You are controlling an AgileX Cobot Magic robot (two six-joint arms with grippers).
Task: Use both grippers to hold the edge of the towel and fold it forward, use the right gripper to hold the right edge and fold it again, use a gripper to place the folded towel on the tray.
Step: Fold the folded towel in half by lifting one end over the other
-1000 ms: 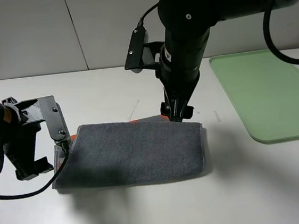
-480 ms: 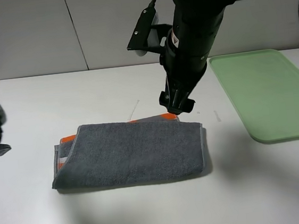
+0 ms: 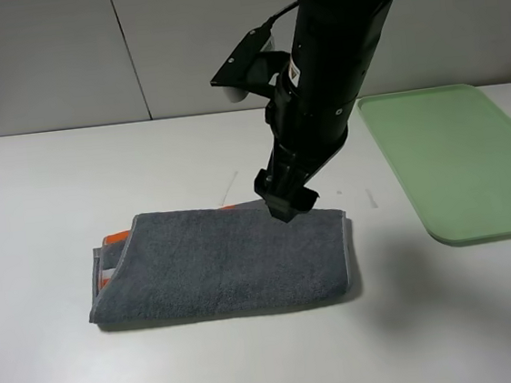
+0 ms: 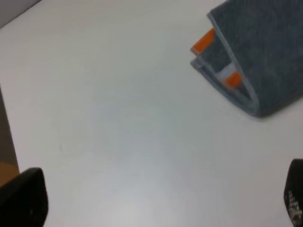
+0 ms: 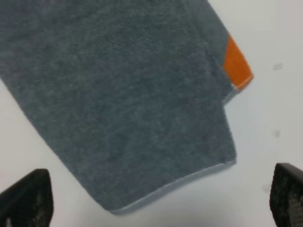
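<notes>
The dark grey towel [image 3: 217,264] lies folded once on the white table, with orange band ends [image 3: 112,238] peeking out at its left. My right gripper [image 3: 286,202] hangs well above the towel's far right edge, open and holding nothing. In the right wrist view the towel [image 5: 123,94], its pale hem [image 5: 175,187] and an orange corner [image 5: 236,64] lie below the open gripper [image 5: 156,196]. The left gripper [image 4: 158,203] is open over bare table, away from the towel's left end [image 4: 265,56]. The pale green tray [image 3: 453,152] sits at the right.
The white table [image 3: 143,167] stretches to a pale wall behind. The thick black right arm [image 3: 325,65] leans in from the upper right over the table's middle. The left arm is outside the exterior high view.
The left arm has pulled back off the left side of the exterior high view. The right gripper has shifted slightly left and nearer, over the towel's far edge. The towel lies unchanged.
</notes>
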